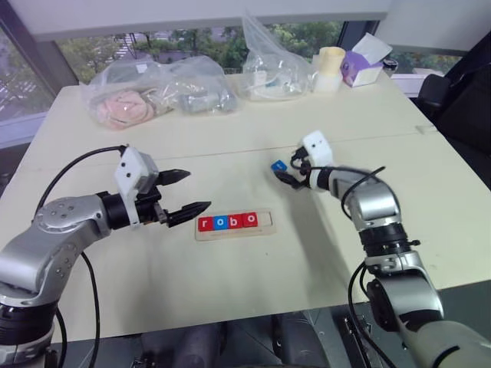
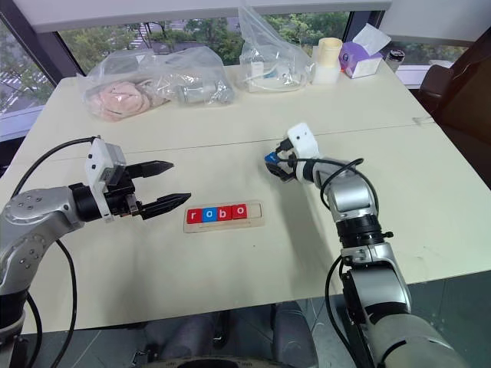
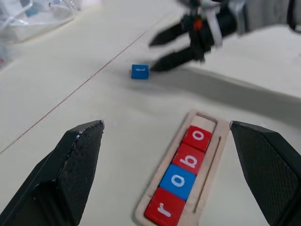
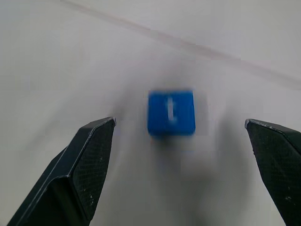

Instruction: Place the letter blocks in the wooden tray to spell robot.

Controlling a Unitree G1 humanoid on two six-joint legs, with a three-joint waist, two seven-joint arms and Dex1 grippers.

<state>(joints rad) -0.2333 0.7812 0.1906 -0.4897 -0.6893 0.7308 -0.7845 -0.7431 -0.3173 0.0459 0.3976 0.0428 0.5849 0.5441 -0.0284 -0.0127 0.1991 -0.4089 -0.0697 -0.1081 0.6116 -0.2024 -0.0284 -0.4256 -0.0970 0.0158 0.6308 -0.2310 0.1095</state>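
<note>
The wooden tray (image 1: pixel 234 235) lies mid-table holding a red r (image 1: pixel 204 223), a blue o (image 1: pixel 221 222), a red b (image 1: pixel 235 221) and a red o (image 1: pixel 249 220); its right end slot is bare. A blue t block (image 1: pixel 278 165) lies flat on the table beyond the tray's right end. My right gripper (image 1: pixel 285 173) is open just beside it, and in the right wrist view the blue t block (image 4: pixel 171 112) sits between and a little ahead of the spread fingers, untouched. My left gripper (image 1: pixel 198 190) hovers open and empty, left of the tray.
Clear plastic bags (image 1: pixel 153 92) with items lie along the table's far side, with another bag (image 1: pixel 272 69), a cream cup (image 1: pixel 331 69) and a purple tissue box (image 1: pixel 360 67) at the back right. A seam line runs across the tabletop behind the t block.
</note>
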